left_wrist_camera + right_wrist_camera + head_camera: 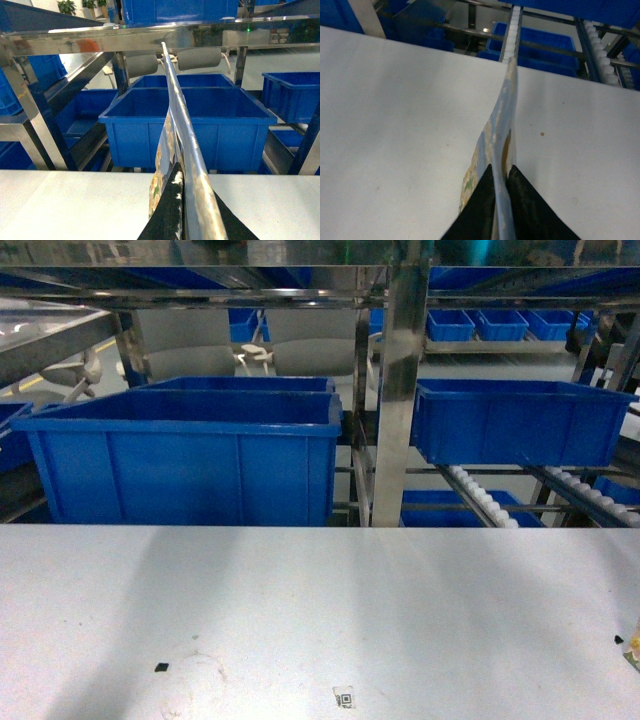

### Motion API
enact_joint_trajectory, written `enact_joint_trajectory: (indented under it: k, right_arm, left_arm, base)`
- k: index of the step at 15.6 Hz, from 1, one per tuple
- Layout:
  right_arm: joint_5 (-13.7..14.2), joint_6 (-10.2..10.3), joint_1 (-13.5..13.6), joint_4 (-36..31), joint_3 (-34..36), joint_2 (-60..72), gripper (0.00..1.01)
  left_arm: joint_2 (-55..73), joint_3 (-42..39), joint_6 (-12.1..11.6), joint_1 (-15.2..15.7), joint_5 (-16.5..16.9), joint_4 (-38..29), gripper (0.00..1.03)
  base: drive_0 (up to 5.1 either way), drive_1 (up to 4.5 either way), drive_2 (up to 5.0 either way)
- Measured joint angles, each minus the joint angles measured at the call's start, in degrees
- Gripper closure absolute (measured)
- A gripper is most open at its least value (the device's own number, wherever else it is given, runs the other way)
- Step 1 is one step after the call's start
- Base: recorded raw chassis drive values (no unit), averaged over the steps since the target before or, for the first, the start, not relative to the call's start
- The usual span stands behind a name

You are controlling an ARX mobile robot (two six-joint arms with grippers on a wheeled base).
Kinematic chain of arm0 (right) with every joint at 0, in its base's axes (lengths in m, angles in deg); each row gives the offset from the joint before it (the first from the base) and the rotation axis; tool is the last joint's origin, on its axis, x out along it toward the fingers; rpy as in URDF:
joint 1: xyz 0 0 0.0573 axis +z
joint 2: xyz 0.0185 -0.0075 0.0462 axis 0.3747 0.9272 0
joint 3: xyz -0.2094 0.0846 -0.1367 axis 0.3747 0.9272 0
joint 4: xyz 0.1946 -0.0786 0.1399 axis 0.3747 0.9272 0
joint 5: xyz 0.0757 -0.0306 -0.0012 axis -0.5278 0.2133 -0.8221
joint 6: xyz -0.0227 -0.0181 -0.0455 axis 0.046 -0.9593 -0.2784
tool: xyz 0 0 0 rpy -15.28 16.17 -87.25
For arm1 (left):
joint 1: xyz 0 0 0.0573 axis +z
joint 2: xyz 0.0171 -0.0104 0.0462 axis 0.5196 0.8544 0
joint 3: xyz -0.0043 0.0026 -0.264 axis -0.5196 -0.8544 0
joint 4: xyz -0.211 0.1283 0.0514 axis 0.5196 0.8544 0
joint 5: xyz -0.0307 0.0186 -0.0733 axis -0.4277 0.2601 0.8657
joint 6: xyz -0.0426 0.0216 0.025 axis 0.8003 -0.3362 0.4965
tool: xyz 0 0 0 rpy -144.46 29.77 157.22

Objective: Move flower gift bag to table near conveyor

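The flower gift bag [172,130] shows edge-on in the left wrist view, pale blue with a floral print, held up over the pale-grey table [75,205]. My left gripper [182,172] is shut on its near edge. In the right wrist view the same gift bag [502,115] runs away from me above the table [395,125], and my right gripper [501,167] is shut on its edge. The head view shows the table [320,620] with a small QR sticker [344,698]. Only a bit of the bag, at the right edge, and neither of the grippers appear in that view.
Beyond the table's far edge stands a steel rack with a thick post [400,380]. A large blue bin [190,455] sits at left and another blue bin [515,420] at right, above white conveyor rollers [480,498]. Small black specks dot the tabletop.
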Motion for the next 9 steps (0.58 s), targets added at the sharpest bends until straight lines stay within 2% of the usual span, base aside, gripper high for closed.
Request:
enact_joint_trajectory:
  k: [2, 5, 6, 7, 9]
  right_arm:
    - [-1.3, 0.2, 0.7, 3.3, 1.3, -2.6, 0.75]
    - [-1.6, 1.0, 1.0, 4.0, 3.3, -8.6, 0.38]
    - [-0.5, 2.5, 1.0, 2.5, 4.2, -13.2, 0.12]
    - [0.7, 2.8, 1.0, 2.2, 4.5, -15.5, 0.03]
    - [3.0, 4.8, 1.4, 2.8, 4.8, -21.8, 0.04]
  left_arm:
    - [0.0, 0.0, 0.0, 0.0, 0.0, 0.0, 1.01]
    - [0.0, 0.0, 0.0, 0.0, 0.0, 0.0, 1.01]
    - [0.0, 0.0, 0.0, 0.0, 0.0, 0.0, 1.01]
    - [0.0, 0.0, 0.0, 0.0, 0.0, 0.0, 1.01]
    - [0.0, 0.0, 0.0, 0.0, 0.0, 0.0, 1.01]
  base:
    - [0.0, 0.00, 0.0]
    - [0.0, 0.00, 0.0]
    - [0.0, 0.00, 0.0]
    - [0.0, 0.00, 0.0]
    - [0.0, 0.00, 0.0]
